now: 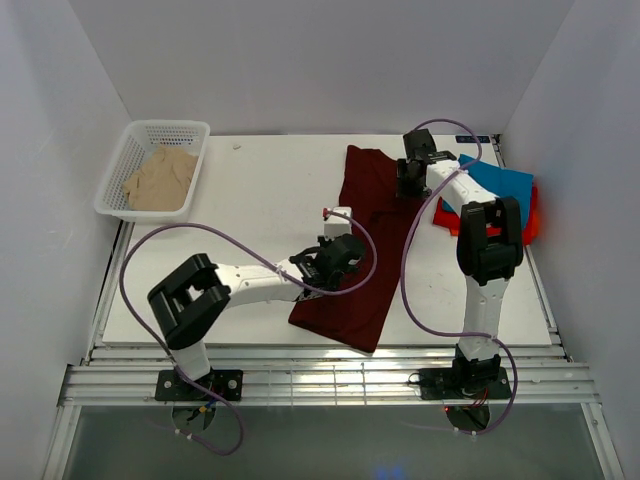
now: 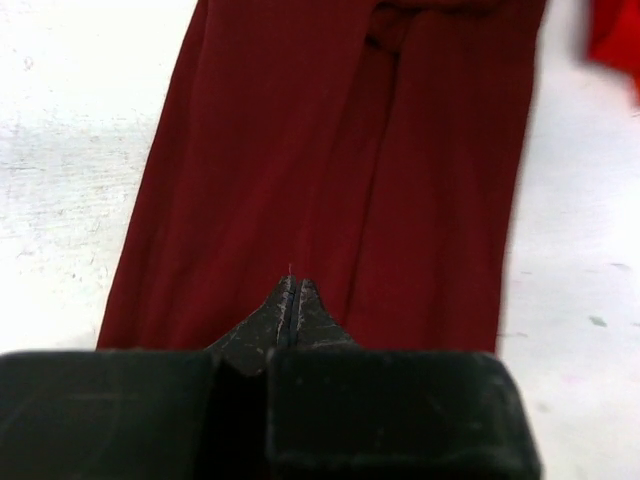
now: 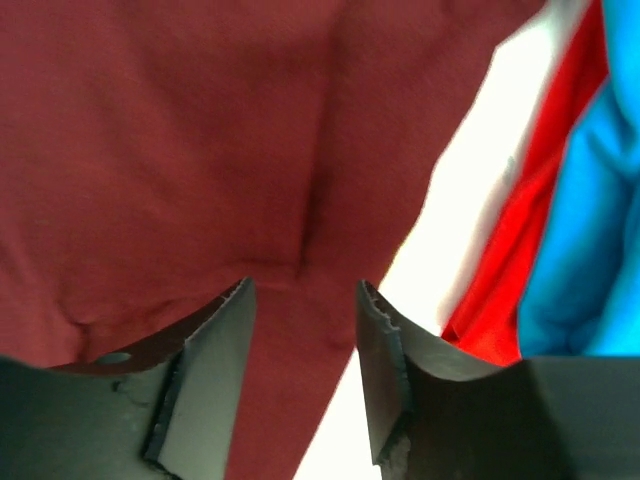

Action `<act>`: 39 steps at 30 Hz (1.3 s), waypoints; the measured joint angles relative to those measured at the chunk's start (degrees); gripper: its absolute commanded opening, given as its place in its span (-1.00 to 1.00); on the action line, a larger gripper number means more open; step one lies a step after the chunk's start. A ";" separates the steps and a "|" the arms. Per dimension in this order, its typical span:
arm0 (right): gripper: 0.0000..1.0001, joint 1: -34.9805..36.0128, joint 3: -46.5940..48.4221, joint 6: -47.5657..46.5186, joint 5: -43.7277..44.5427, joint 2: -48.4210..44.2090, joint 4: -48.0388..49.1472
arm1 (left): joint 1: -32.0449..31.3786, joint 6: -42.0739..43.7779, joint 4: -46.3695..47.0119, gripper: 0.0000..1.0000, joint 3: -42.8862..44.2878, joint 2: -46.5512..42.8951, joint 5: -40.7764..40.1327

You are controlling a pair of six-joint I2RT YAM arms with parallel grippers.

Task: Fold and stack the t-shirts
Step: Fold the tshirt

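A dark maroon t-shirt (image 1: 347, 305) (image 2: 300, 150) (image 3: 180, 130) lies as a long folded strip down the middle of the table. My left gripper (image 1: 335, 258) (image 2: 291, 285) is shut over its left side, tips pressed together with no cloth showing between them. My right gripper (image 1: 408, 185) (image 3: 305, 290) is open just above the strip's far right edge, with nothing between its fingers. To the right, a teal-blue t-shirt (image 1: 500, 182) (image 3: 590, 230) rests on a bright red-orange t-shirt (image 1: 532, 215) (image 3: 510, 260). A beige t-shirt (image 1: 160, 178) lies crumpled in the basket.
A white mesh basket (image 1: 110, 190) stands at the far left corner of the white table (image 1: 260, 190). White walls close in the sides and back. The arms' purple cables loop over the table near the maroon t-shirt.
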 measured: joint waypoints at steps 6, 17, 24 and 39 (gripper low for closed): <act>0.03 -0.02 7.65 -1.33 -3.37 3.21 2.23 | 2.05 4.35 4.83 -1.00 1.11 9.94 -0.02; 0.00 -1.01 17.68 -1.46 -2.23 13.00 4.83 | 3.82 4.46 8.20 -1.00 3.61 15.12 0.83; -0.10 -1.97 16.90 -1.42 -2.12 14.03 5.64 | 3.82 3.37 8.85 -1.00 3.58 15.12 2.19; -0.20 4.57 -23.96 -1.38 -13.90 -17.46 17.27 | 5.22 2.45 6.03 -1.00 -5.88 -5.14 -3.45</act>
